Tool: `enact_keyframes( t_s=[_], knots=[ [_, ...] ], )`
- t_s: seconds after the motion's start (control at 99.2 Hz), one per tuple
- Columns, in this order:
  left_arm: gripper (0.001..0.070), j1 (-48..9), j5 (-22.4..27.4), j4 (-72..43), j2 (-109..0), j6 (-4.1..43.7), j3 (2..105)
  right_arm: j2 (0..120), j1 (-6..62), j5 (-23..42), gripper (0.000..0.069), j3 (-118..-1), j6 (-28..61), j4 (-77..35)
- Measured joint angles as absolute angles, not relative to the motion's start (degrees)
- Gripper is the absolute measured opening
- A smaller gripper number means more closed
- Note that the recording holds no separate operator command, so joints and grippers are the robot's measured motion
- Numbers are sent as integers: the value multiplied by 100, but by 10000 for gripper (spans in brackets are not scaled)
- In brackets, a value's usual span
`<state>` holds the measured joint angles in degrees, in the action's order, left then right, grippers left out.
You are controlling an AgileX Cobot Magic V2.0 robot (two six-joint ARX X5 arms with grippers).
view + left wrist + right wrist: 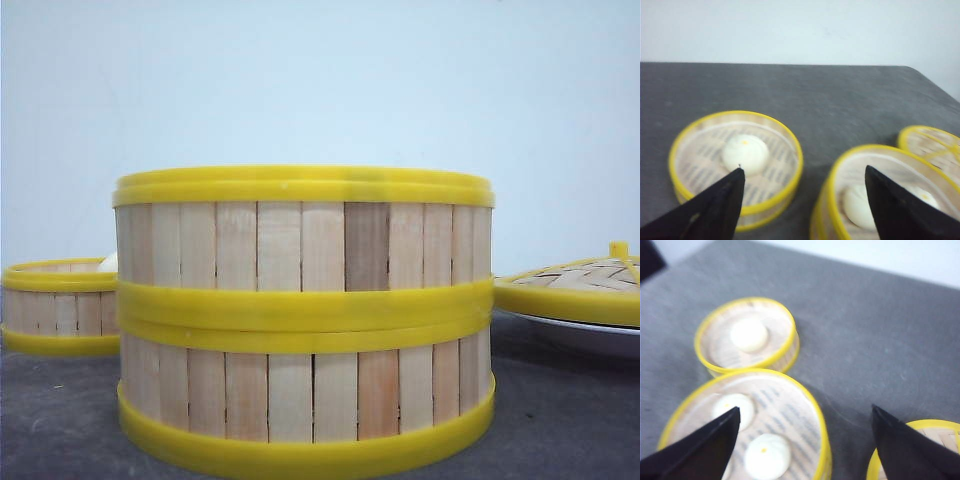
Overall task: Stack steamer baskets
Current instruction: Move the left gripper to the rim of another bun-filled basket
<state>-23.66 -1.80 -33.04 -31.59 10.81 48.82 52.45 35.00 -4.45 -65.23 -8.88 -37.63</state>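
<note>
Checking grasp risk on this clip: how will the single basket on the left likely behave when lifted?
The single basket looks rigid: slat walls between thick yellow rims, so it should hold shape. It is probably light, being shallow thin wood. The loose bun inside may slide if it tilts. The smooth rim could be slippery for the left fingers.

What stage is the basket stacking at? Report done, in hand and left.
Done: two steamer baskets form a stack in the middle of the table. In hand: nothing; the left gripper and right gripper both hang open and empty above the baskets. Left: the single basket with one bun, standing alone left of the stack, has yet to go on top.
</note>
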Motion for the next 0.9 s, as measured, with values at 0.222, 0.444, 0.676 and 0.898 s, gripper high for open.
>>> enact_keyframes(
  t_s=[0.222, 0.444, 0.676, 0.898],
  knots=[
    [465, -1914, -268, -2773, -4257, 998, 4882, 4598, 3850, -445, 515, -6523, -996, -4239],
    [465, -1133, -266, -2552, -5625, 873, 5019, 4357, 4128, -445, 515, -6523, -1074, -4508],
    [465, -340, -32, -2432, -6709, 746, 5487, 4366, 4294, -443, 515, -6523, -1079, -4609],
    [463, 58, 47, -2401, -7533, 744, 5498, 4375, 4427, -445, 515, -6523, -1079, -4606]
  ],
)
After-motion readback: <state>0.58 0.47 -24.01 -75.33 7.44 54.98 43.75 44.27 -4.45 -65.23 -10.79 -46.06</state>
